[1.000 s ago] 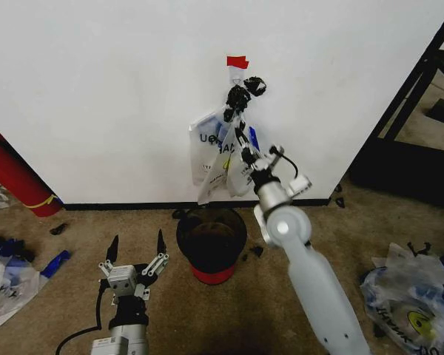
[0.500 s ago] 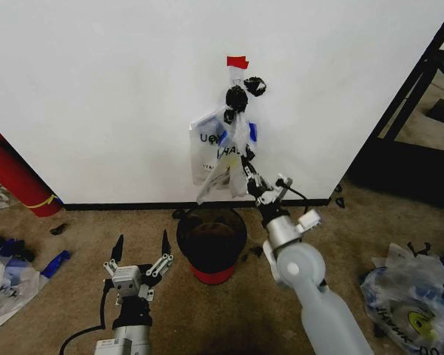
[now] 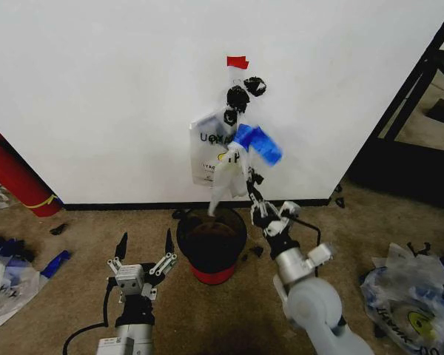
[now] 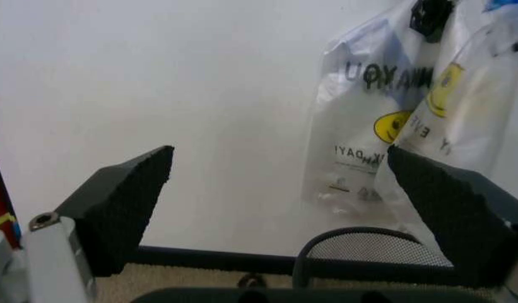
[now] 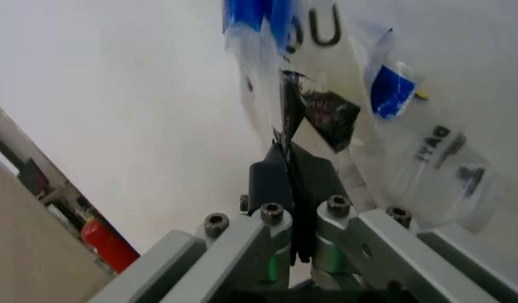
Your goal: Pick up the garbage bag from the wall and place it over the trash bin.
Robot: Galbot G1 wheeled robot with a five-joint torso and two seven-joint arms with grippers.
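The garbage bag [image 3: 231, 168], thin and see-through with blue handles [image 3: 257, 143], hangs loose in front of the white wall [image 3: 103, 96], just above the trash bin [image 3: 211, 240]. My right gripper [image 3: 250, 183] is shut on its lower part; the right wrist view shows its fingers [image 5: 280, 180] pinching the plastic [image 5: 305, 107]. The handles stick out to the right, below the red tape patch [image 3: 237, 62] and the black knotted lumps [image 3: 239, 96]. My left gripper [image 3: 144, 248] stands open well above the floor, left of the bin, with its pads [image 4: 124, 199] wide apart.
Another printed bag [image 3: 207, 148] hangs on the wall, and printed bags [image 4: 368, 126] hang above the bin rim [image 4: 368, 243]. A red cylinder [image 3: 11, 177] leans at the far left. Bag piles lie on the carpet at left [image 3: 4, 277] and right [image 3: 411, 296]. A black frame [image 3: 422, 81] stands at the right.
My right arm has drawn back and down from the wall with the bag. The bag's blue handles have swung out to the right. The left gripper has barely shifted.
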